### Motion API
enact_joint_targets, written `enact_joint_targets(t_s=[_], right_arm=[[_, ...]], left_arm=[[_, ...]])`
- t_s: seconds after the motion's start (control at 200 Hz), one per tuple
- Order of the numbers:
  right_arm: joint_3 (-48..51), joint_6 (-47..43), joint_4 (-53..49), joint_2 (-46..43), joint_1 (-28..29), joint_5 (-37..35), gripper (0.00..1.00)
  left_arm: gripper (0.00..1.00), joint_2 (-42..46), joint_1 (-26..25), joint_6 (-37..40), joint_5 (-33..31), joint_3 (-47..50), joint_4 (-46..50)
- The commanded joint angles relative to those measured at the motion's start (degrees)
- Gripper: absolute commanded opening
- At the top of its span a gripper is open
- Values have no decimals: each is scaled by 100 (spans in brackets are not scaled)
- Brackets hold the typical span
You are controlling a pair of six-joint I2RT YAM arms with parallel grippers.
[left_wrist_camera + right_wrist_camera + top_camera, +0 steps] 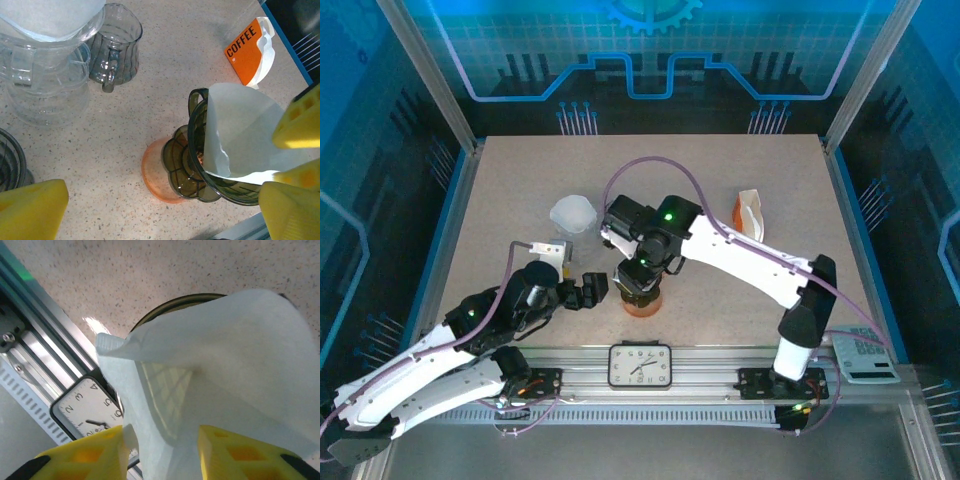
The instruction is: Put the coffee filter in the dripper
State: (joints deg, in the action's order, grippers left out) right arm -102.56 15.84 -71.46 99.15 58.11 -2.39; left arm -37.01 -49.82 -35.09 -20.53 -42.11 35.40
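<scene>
Right gripper (160, 442) slackened over the dripper (192, 165), coffee filter (240, 350) loose between its parted fingers.
The filter stands in the dripper, but high and lopsided. Paper clinging to a finger could drag it out or tip the dripper off its orange base (152, 177). The left gripper (592, 290), wide open, crowds just beside. Farther off, well apart, are a glass mug (115, 50) and the COFFEE filter pack (247, 52).

1 dark dripper (187, 170), 1 clock (640, 365)
</scene>
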Motion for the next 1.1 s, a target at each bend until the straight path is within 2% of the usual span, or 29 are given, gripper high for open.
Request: enact_joint_targets(t_s=[0.0,0.215,0.325,0.44,0.475,0.555,0.67,0.825,1.096], right_arm=[[200,63,284,-524,0,-149,50],[1211,384,1066,-1450,-215,-178,61],[1627,520,1302,-1729,-380,-290,62],[1971,616,1480,-1959,-555,-502,62],[2034,619,1522,-2007,-601,-533,62],[2166,596,1601,-2062,-674,-525,60],[2347,565,1767,-2066,-700,-428,54],[2544,571,1922,-1965,-716,-317,43],[2699,535,2108,-1838,-714,-178,26]], left_arm=[[99,25,41,-167,-10,-222,155],[99,-209,67,-93,287,-414,5],[84,-786,258,-13,1063,-758,0],[83,-1461,461,38,1700,-1123,118],[79,-1616,492,73,1765,-1203,171],[69,-1883,614,145,1957,-1316,293],[66,-2001,812,157,2472,-1203,76],[49,-2064,1039,2,2799,-977,-172],[41,-2046,1127,-26,2818,-804,-264]])
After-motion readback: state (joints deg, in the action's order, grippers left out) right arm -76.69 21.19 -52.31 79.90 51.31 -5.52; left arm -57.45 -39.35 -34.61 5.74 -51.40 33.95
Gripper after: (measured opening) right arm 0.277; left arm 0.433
